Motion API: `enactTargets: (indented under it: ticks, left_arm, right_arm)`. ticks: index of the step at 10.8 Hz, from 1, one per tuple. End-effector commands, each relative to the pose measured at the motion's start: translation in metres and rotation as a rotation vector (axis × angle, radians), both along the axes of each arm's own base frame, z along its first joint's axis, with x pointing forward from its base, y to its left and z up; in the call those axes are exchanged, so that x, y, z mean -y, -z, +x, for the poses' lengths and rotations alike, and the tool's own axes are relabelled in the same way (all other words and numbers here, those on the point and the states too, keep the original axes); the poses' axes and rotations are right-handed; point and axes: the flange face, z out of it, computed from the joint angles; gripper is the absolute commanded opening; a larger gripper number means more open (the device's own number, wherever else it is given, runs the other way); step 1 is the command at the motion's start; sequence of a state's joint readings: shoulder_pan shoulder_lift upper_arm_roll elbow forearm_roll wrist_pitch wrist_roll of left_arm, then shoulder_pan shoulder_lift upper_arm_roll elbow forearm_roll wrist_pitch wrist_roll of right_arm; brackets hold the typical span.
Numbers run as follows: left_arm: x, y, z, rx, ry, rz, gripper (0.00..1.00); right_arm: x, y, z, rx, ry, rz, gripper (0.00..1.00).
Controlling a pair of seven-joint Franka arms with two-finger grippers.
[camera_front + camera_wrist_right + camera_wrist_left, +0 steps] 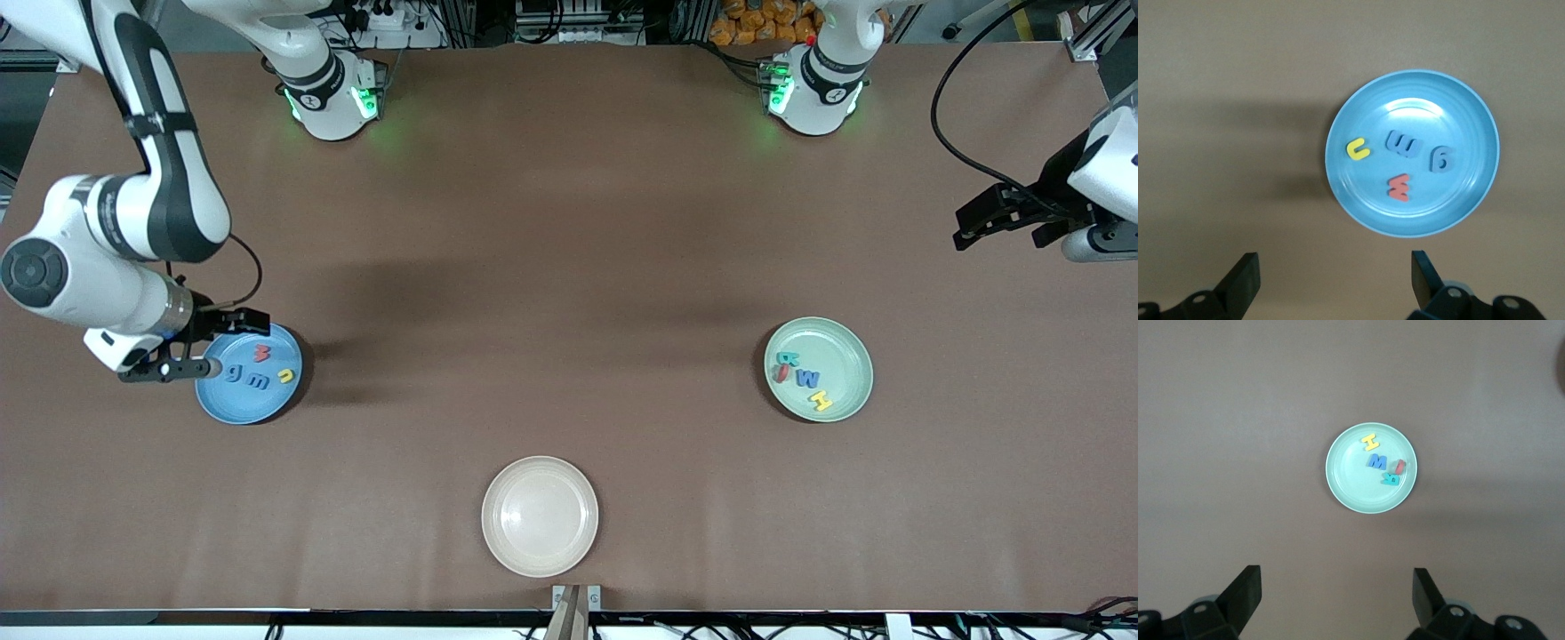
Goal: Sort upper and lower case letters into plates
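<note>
The blue plate (242,404) lies at the right arm's end of the table and holds a red w (260,354), a yellow n (286,376), a blue g (234,372) and a blue m (258,382). The mint green plate (846,351) lies toward the left arm's end and holds a teal R (787,360), a red I (781,373), a blue M (807,380) and a yellow H (820,400). My right gripper (233,345) hangs open and empty over the blue plate's edge (1471,113). My left gripper (965,227) is open and empty, high over the table's end, with the mint plate (1351,487) well apart from it.
A cream-beige plate (540,516) with nothing on it lies near the front edge, midway between the two arms. The brown table (569,267) carries nothing else. The arm bases stand along the back edge.
</note>
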State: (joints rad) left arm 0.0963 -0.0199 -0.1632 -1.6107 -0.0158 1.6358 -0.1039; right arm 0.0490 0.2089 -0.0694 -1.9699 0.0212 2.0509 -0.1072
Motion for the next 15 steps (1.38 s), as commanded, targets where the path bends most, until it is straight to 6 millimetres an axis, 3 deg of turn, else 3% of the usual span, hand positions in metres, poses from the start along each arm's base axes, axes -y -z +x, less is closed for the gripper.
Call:
enactTargets:
  ticks: [1, 3, 5, 6, 8, 10, 12, 13, 15]
  left_arm:
    - [-0.002, -0.015, 0.001, 0.028, 0.013, 0.017, 1.0]
    - [0.0, -0.016, -0.001, 0.028, 0.016, 0.028, 1.0]
    - [0.0, -0.017, -0.001, 0.031, 0.023, 0.061, 1.0]
    - [0.0, -0.018, -0.001, 0.033, 0.023, 0.061, 1.0]
    - [0.0, -0.018, -0.001, 0.033, 0.025, 0.059, 1.0]
    - [0.001, -0.018, -0.001, 0.032, 0.025, 0.055, 1.0]
    - [0.002, -0.019, -0.002, 0.033, 0.025, 0.046, 1.0]
    - [0.002, -0.019, -0.002, 0.035, 0.025, 0.046, 1.0]
    - [0.002, -0.02, -0.003, 0.036, 0.025, 0.046, 1.0]
  right_arm:
    - [0.0, -0.023, -0.043, 0.049, -0.002, -0.01, 1.0]
    - [-0.011, -0.055, -0.043, 0.089, -0.02, -0.008, 1.0]
    - [-0.027, -0.118, -0.026, 0.121, -0.053, -0.009, 1.0]
    - [-0.028, -0.154, -0.019, 0.13, -0.061, -0.009, 1.0]
    - [-0.026, -0.205, -0.015, 0.161, -0.052, -0.01, 1.0]
    - [-0.024, -0.232, -0.017, 0.181, -0.048, -0.011, 1.0]
    - [-0.024, -0.284, -0.023, 0.158, -0.04, -0.011, 1.0]
    - [-0.026, -0.299, -0.027, 0.167, -0.045, -0.01, 1.0]
    - [-0.028, -0.31, -0.03, 0.178, -0.017, -0.003, 1.0]
